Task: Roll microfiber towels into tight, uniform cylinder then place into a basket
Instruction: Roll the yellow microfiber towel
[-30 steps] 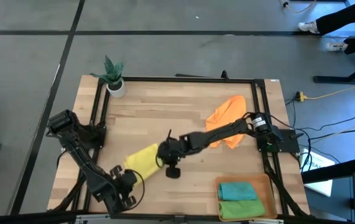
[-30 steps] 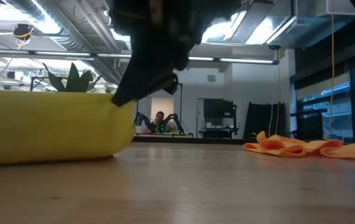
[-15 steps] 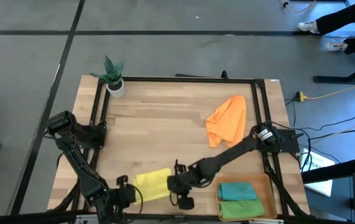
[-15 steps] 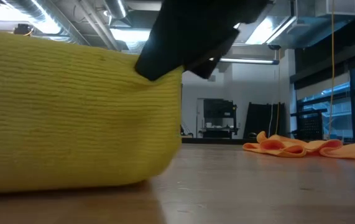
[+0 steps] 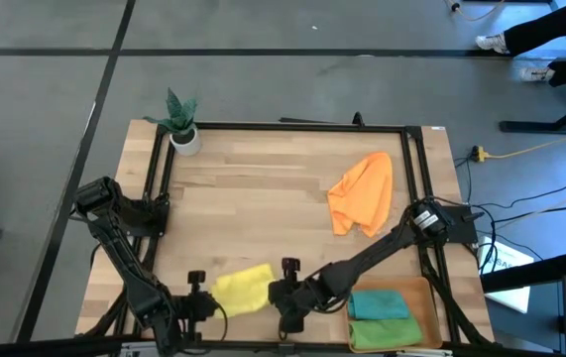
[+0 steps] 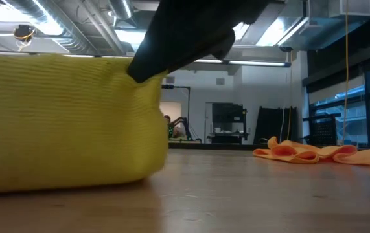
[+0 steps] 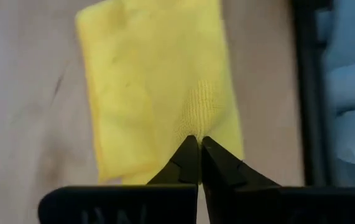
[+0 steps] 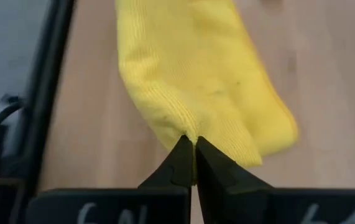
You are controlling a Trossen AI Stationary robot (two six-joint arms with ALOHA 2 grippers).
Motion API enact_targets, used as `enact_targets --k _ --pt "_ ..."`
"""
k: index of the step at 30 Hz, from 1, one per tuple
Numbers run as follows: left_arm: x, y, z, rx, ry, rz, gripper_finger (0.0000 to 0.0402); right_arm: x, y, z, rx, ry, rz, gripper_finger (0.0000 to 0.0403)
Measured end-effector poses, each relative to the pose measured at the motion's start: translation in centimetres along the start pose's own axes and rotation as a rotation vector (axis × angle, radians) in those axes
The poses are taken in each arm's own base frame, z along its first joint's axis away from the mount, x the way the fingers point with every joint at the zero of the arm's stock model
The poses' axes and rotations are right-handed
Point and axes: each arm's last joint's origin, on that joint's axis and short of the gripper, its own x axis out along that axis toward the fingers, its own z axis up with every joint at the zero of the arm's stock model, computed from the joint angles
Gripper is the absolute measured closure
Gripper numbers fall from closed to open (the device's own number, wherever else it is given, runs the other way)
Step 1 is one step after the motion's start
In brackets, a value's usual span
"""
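Yellow towel (image 5: 242, 292) is held up folded but not yet rolled tight, at the table's front edge, pinched at its left end by your left gripper (image 5: 199, 297) and at its right end by your right gripper (image 5: 281, 299), both clamped shut on the cloth. Teal towel (image 5: 379, 303) and green towel (image 5: 386, 333) already sit in the basket (image 5: 433, 302) at front right. By my reckoning you are about halfway: orange towel (image 5: 362, 191) still lies loose and crumpled towards the back right.
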Motion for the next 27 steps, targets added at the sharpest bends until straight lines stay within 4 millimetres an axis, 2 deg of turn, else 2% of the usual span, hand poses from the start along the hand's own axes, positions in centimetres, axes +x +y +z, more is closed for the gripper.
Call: enact_targets --k 9,17,27 --pt "-0.1 1.3 -0.9 -0.205 0.116 0.107 0.0402 0.9 -2.5 0.7 0.065 0.026 -0.023 0.0393" --pt "0.1 1.8 -0.8 -0.217 0.148 0.139 0.0402 2.0 -6.2 1.9 0.107 0.077 0.019 0.0393" --pt "2.3 4.3 -2.5 -0.274 0.229 0.242 0.0402 3.0 -10.8 3.4 0.11 0.076 0.029 0.0393"
